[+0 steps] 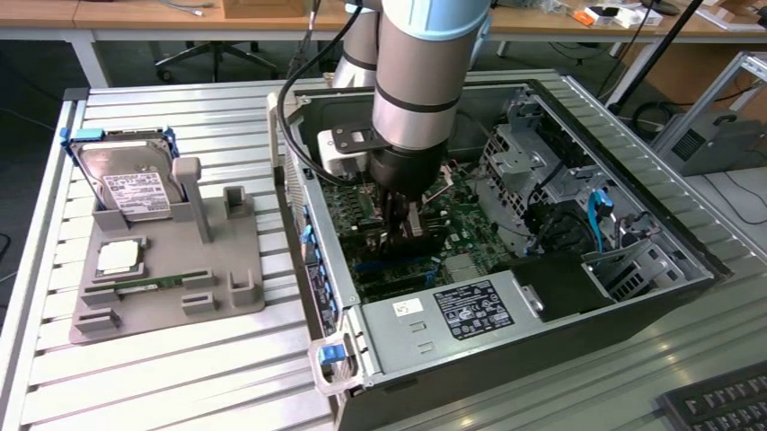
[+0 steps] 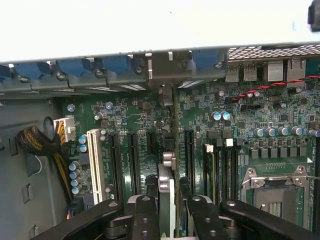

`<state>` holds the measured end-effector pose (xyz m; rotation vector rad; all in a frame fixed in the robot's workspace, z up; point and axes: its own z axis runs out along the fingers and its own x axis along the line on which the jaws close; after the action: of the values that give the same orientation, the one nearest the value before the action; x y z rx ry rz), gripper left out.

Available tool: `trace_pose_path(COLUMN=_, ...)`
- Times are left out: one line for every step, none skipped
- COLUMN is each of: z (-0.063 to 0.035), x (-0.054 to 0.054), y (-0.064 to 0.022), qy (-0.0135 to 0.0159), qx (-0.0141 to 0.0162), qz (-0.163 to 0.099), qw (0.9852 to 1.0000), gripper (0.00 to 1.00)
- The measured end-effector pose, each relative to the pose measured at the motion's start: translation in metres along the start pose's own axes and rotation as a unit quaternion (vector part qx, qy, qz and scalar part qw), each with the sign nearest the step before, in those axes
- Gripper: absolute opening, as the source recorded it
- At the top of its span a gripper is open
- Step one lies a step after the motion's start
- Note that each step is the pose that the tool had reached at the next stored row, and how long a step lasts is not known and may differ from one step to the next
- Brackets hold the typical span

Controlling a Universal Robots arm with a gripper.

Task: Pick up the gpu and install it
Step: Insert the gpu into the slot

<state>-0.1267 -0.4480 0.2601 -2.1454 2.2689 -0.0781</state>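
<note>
1. I see the big black and silver computer case (image 1: pixel 576 296) lying open on the slatted metal worktop (image 1: pixel 168 377).
2. My grey and blue robot arm (image 1: pixel 422 81) reaches straight down into it.
3. Beside the case, at the exterior view's left, sits a grey plastic holder (image 1: pixel 180 269). It has a silver hard drive with a white label (image 1: pixel 135 190) and a thin green memory stick (image 1: pixel 150 283), but no card, so I think the pick-up is done.
4. The green main board (image 2: pixel 130 125) lies flat inside the case.
5. My black pincer (image 2: pixel 167 210) is half closed and holds the gpu, a thin flat card (image 2: pixel 167 192), by its edge.
6. The card stands upright over the long black slots (image 2: pixel 189 150). I cannot tell if it is pushed in yet, so that part may be left.
</note>
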Motion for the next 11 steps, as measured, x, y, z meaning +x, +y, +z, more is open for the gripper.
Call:
trace_pose_path(z=0.0000, x=0.0000, y=0.0000, qy=0.0000, qx=0.0000, qz=0.000, qw=1.0000, gripper=0.27)
trace_pose_path(z=0.0001, x=0.0000, y=0.0000, qy=-0.0001, qx=0.0000, qz=0.000, qw=1.0000, gripper=0.27)
trace_pose_path(z=0.0001, x=0.0000, y=0.0000, qy=-0.0001, qx=0.0000, qz=0.000, qw=1.0000, gripper=0.27)
trace_pose_path(z=0.0001, x=0.0000, y=0.0000, qy=-0.0001, qx=0.0000, qz=0.000, qw=1.0000, gripper=0.27)
trace_pose_path(z=0.0001, x=0.0000, y=0.0000, qy=-0.0001, qx=0.0001, qz=0.000, qw=1.0000, gripper=0.27)
trace_pose_path(z=0.0001, x=0.0000, y=0.0000, qy=-0.0001, qx=0.0000, qz=0.000, qw=1.0000, gripper=0.27)
trace_pose_path(z=0.0001, x=0.0000, y=0.0000, qy=-0.0001, qx=0.0001, qz=0.000, qw=1.0000, gripper=0.27)
trace_pose_path(z=0.0001, x=0.0000, y=0.0000, qy=-0.0001, qx=0.0001, qz=0.000, qw=1.0000, gripper=0.27)
trace_pose_path(z=0.0001, x=0.0000, y=0.0000, qy=-0.0002, qx=0.0001, qz=-0.001, qw=1.0000, gripper=0.27)
trace_pose_path(z=0.0001, x=0.0000, y=0.0001, qy=-0.0002, qx=0.0001, qz=-0.001, qw=1.0000, gripper=0.27)
trace_pose_path(z=0.0001, x=-0.0001, y=0.0002, qy=-0.0003, qx=0.0001, qz=-0.002, qw=1.0000, gripper=0.27)
